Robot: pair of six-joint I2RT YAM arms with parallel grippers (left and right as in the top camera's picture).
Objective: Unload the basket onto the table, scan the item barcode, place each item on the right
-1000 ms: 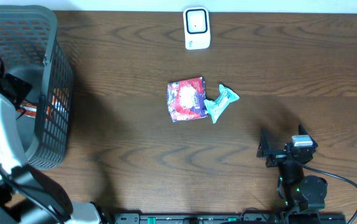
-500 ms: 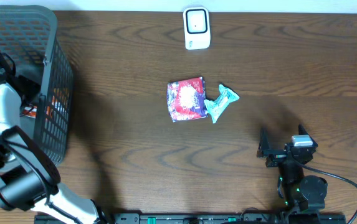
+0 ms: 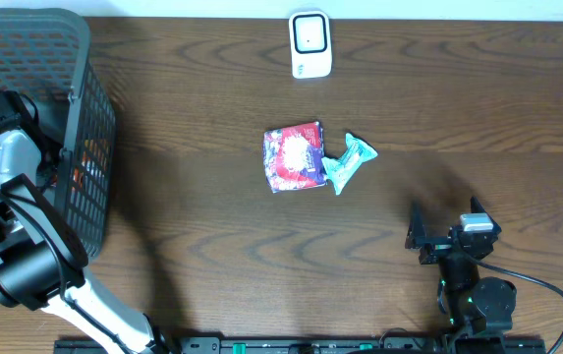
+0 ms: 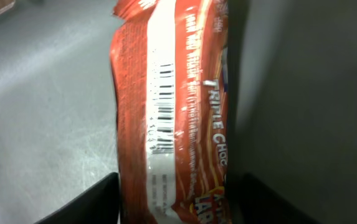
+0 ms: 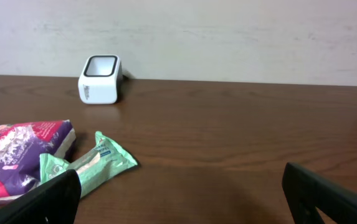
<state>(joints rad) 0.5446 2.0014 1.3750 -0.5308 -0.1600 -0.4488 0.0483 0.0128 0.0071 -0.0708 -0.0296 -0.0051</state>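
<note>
- Overhead view of a dark wooden table (image 3: 212,256). A black mesh basket (image 3: 94,187) stands at its left edge, and the left arm reaches down into it.
- The left wrist view looks straight down at an orange-red snack packet (image 4: 190,74) lying on the grey basket floor. A white strip with the barcode (image 4: 162,106) faces up at the camera.
- The left gripper (image 4: 172,182) straddles this packet, one dark finger close against each long edge. From this close view it is hard to say whether the jaws are pressing on the packet or only flanking it.
- The small white scanner (image 3: 310,44) sits at the far middle of the table, well apart from the basket, its dark window facing up.
- A red and purple packet (image 3: 294,157) and a green packet (image 3: 348,160) lie side by side in the middle of the table, just touching. Neither arm is near them.
- The right gripper (image 5: 179,175) hangs near the front right of the table with its jaws wide apart, holding nothing.
- Progress, as a judgement: this item's scan is at its very start. The packet is found and framed for a grasp, but not lifted.
- Left to do: secure the grip, lift the packet out of the basket, carry it to the scanner and turn the barcode toward the window.
</note>
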